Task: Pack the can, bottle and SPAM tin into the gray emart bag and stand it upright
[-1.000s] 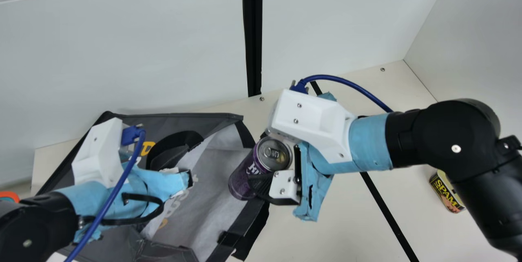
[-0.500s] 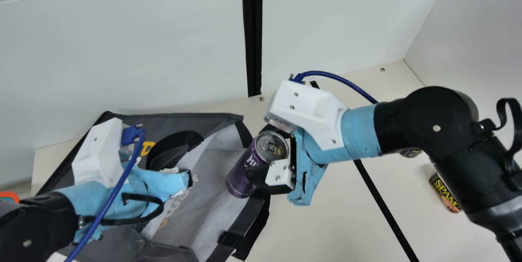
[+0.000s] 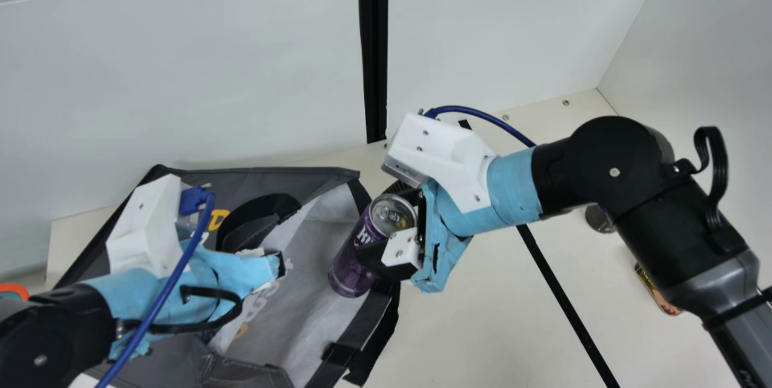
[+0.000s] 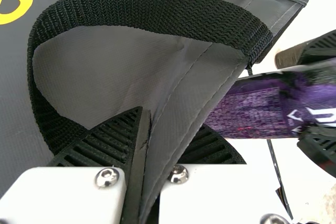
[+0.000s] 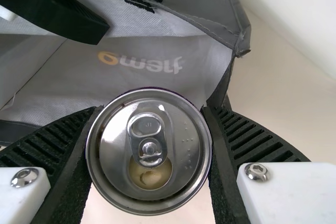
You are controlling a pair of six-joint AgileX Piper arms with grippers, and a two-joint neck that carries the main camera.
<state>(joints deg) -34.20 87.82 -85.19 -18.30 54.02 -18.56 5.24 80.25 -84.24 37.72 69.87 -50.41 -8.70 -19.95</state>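
Observation:
In the main view the right gripper (image 3: 392, 225) is shut on the purple can (image 3: 353, 267), which leans with its lower end over the mouth of the gray bag (image 3: 313, 267). The right wrist view has the can's top (image 5: 149, 150) between the fingers of the right gripper (image 5: 149, 148). My left gripper (image 3: 274, 264) is at the bag's edge. In the left wrist view the left gripper (image 4: 144, 166) pinches the bag's gray rim (image 4: 184, 93) beside a black handle, with the can (image 4: 262, 106) beyond. The SPAM tin (image 3: 654, 291) lies at the right, partly behind the right arm.
A dark round object (image 3: 599, 219) stands beside the right arm, partly covered by it. The white back wall (image 3: 241, 74) rises behind the bag. An orange-rimmed item (image 3: 13, 290) is at the far left edge.
The right arm has moved left with the can, whose lower end has shifted slightly left over the bag opening. More of the dark round object has come into sight. My left arm has stayed still.

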